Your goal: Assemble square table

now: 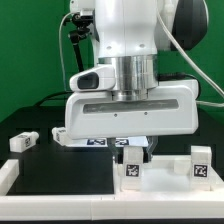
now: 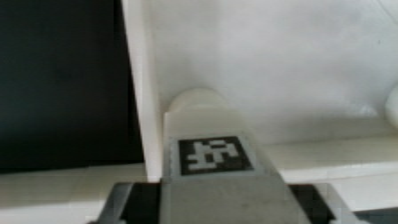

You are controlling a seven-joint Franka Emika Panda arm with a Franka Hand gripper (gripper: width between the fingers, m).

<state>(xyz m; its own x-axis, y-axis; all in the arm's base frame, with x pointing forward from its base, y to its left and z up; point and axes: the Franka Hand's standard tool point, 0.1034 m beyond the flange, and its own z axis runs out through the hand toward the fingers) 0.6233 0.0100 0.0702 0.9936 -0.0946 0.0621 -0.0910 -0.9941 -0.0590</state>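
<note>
My gripper (image 1: pixel 134 158) hangs low at the middle of the exterior view, its jaws closed on the sides of a white table leg (image 1: pixel 131 172) with a tag facing the camera. In the wrist view that leg (image 2: pixel 210 140) fills the gap between both dark fingers (image 2: pixel 135 203), with no space left on either side of it. Under and beside it lies the white square table top (image 2: pixel 267 50), whose edge runs along the black table. The arm hides little of the top (image 1: pixel 98 142) in the exterior view. Three more legs stand apart, one right (image 1: pixel 201 162), two left (image 1: pixel 22 142).
A low white border rail (image 1: pixel 8 176) runs along the front and left of the black table (image 1: pixel 55 170). A green backdrop with cables is behind the arm. The arm's wide body covers the scene's middle.
</note>
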